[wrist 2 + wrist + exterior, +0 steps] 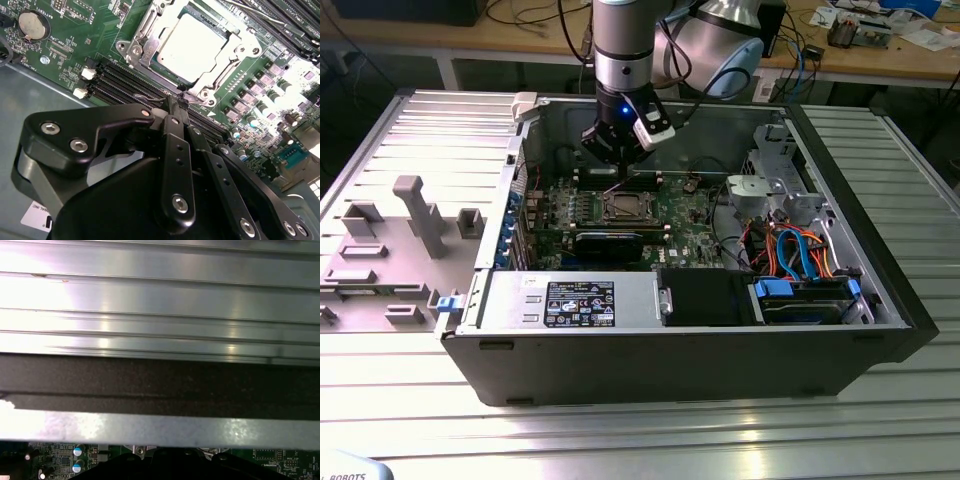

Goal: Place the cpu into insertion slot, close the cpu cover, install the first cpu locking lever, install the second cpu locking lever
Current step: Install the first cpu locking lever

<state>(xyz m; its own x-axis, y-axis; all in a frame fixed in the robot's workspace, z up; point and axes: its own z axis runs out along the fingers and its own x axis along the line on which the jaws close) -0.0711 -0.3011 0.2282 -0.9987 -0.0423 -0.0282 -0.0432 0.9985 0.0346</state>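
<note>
Gripper (182, 102) fingers pinched together, nothing visibly held, tips just beside insertion slot (628, 207) edge. Cpu cover (137, 47) looks lowered around seated cpu (192, 42). Thin lever rod (260, 15) beyond, seemingly unlatched. Judged: first-lever step; calls for precise push on thin rod.

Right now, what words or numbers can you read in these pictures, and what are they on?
Black sticker on the silver box: too small to read.
White sticker on the grey case floor: partly hidden, ends in "INC".
Green motherboard markings: too small to read.
</note>
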